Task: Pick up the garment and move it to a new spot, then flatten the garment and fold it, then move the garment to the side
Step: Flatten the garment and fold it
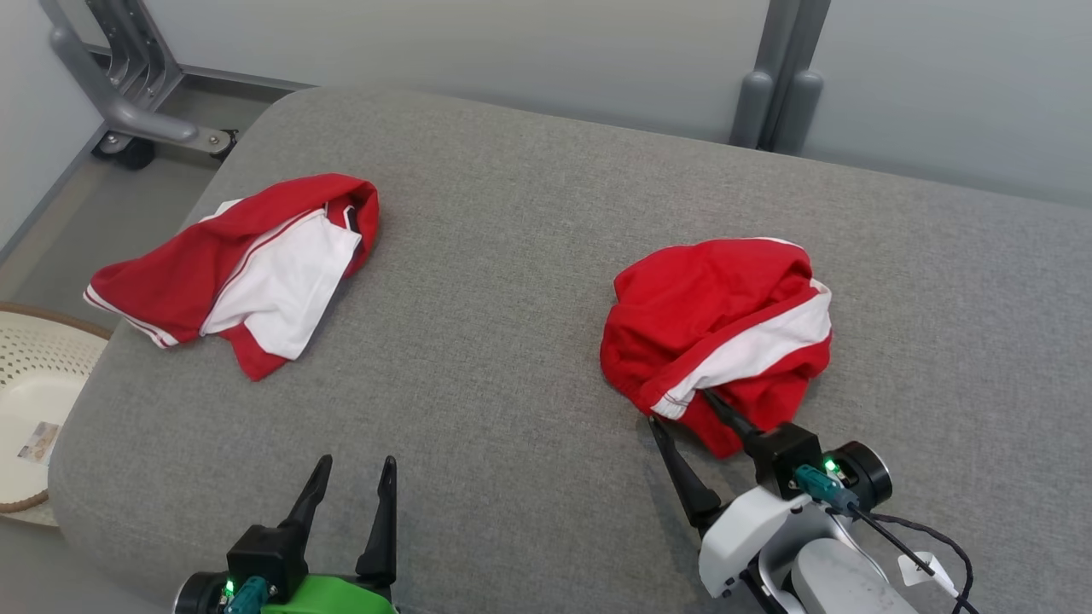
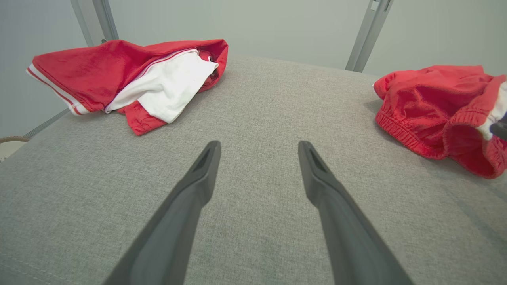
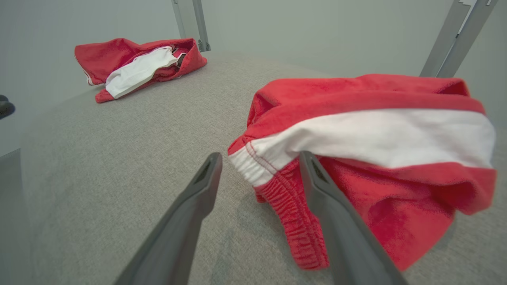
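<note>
While the right pincer (image 1: 680,407) stands wide open and grips nothing, we note its fingers straddling the near waistband of the right shorts (image 1: 708,315). These lie crumpled on the grey cushion (image 1: 495,341), right of centre. Left pincer (image 1: 357,460): wide open, empty, over bare cushion. Left shorts (image 1: 230,264) lie well apart, near the far-left edge.

The left gripper (image 1: 357,462) has two long black fingers (image 1: 378,529), thin and pointy. Behind them sit a black block (image 1: 264,550), a tiny green light (image 1: 229,587), a teal plug (image 1: 247,595) and a bright green shell (image 1: 328,597). The right gripper (image 1: 680,408) looks the same, but behind its fingers are a white shell (image 1: 751,529), a black cable (image 1: 921,533) and a small white tag (image 1: 920,570).
</note>
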